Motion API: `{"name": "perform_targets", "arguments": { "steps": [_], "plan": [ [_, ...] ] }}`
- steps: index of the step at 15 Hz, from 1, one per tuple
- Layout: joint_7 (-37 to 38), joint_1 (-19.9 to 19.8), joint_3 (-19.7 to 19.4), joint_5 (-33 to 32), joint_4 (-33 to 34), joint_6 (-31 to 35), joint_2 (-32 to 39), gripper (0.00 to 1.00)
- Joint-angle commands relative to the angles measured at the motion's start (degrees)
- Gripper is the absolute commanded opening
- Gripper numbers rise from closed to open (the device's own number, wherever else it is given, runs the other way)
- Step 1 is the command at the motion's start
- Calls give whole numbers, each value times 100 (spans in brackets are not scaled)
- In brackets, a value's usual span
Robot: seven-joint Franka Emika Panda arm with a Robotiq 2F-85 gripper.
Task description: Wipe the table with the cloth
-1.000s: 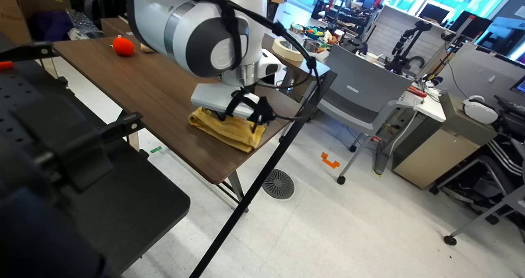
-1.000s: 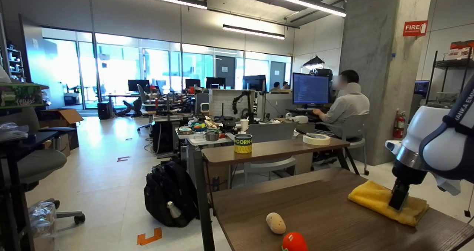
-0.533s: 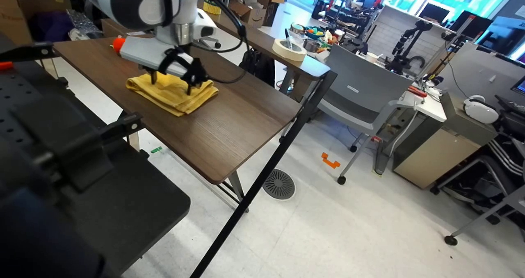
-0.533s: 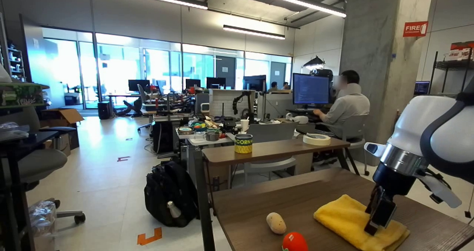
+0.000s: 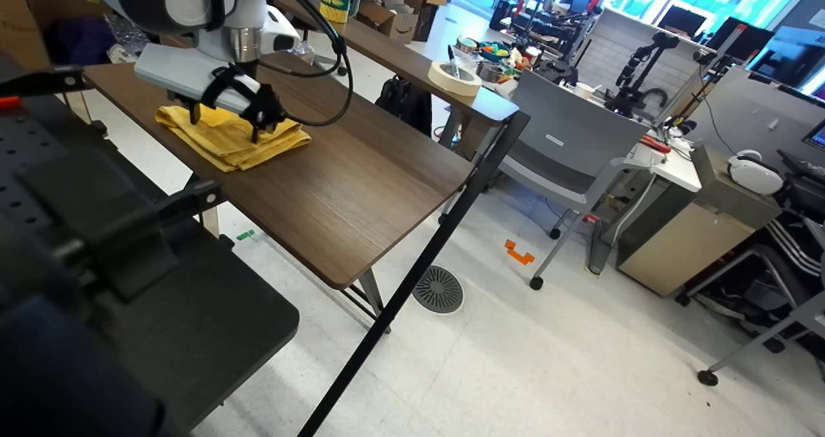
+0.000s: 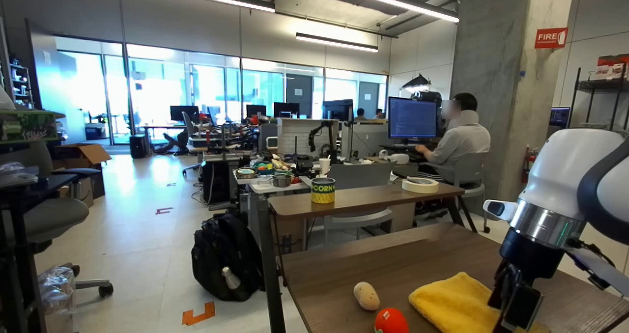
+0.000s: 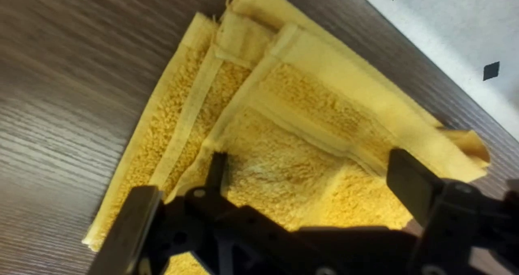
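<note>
closest in the wrist view, and seen in an exterior view too, the gripper (image 5: 225, 129) points down with its jaws spread wide, the tips set on the mustard-yellow cloth (image 7: 279, 169), which also shows in the gap between them. its terry fabric is folded, the hemmed layers staggered along one side and one end curled over. it lies on the dark brown wood-grain table (image 5: 361, 185), near a long edge; past that edge the wrist view shows pale floor (image 7: 446, 15). in an exterior view the white panda arm (image 6: 565, 171) hangs over the tabletop, and a red ball (image 6: 391, 320), cut off at the bottom of that view, sits near the cloth with a tan potato-shaped item (image 6: 366, 296) just beside it. farther off, a narrow brown board (image 6: 368, 201) carries a yellow corn can (image 6: 323, 190) toward one end and a roll of masking tape (image 6: 420, 185) toward the other. a black backpack (image 6: 226, 259) stands on the floor, a silver bottle (image 6: 230, 278) at its side. past the board come a grey chair (image 5: 561, 134), a seated person (image 6: 464, 136) facing a monitor (image 6: 412, 117), and a concrete pillar (image 6: 491, 77) with a red fire sign (image 6: 550, 38); bright glass partitions (image 6: 157, 87) line the back.
</note>
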Motion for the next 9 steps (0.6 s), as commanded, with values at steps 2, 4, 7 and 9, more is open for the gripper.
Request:
{"name": "perform_targets", "arguments": {
  "steps": [2,4,7,9],
  "plan": [
    [65,182,-782,-20,655,-404,139,100],
    [108,506,-1613,-55,1066,-624,303,100],
    [339,935,-2700,-80,1748,-776,725,100],
    [558,1229,-3218,-87,2058,-795,972,100]
  ]
}}
